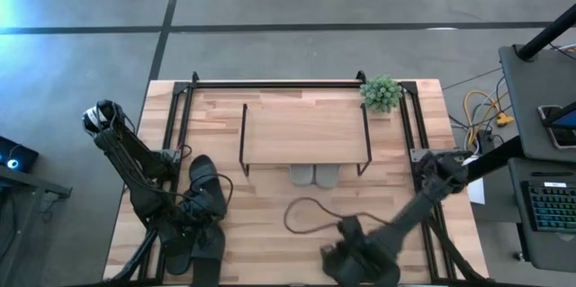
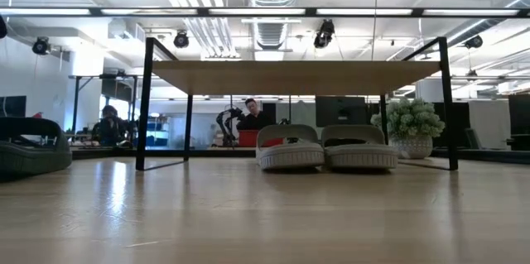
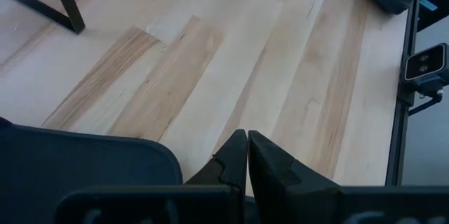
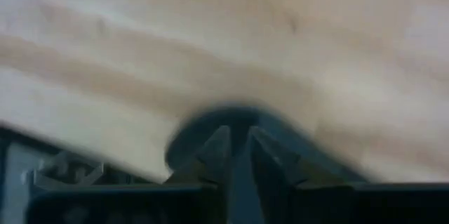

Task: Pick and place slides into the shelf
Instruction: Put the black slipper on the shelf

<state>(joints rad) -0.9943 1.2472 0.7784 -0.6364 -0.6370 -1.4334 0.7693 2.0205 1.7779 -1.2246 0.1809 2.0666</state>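
Left gripper (image 3: 247, 155), fingers pressed together, sits low left of the shelf (image 1: 304, 130); right gripper (image 4: 237, 155) hovers front-right, fingers slightly parted.

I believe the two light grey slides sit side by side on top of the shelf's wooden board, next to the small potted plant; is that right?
Not quite. The two light grey slides sit side by side under the shelf, on the table beneath its wooden board, not on top of it. The low view shows this plainly. The small potted plant stands apart from them, outside the shelf at its back right corner.
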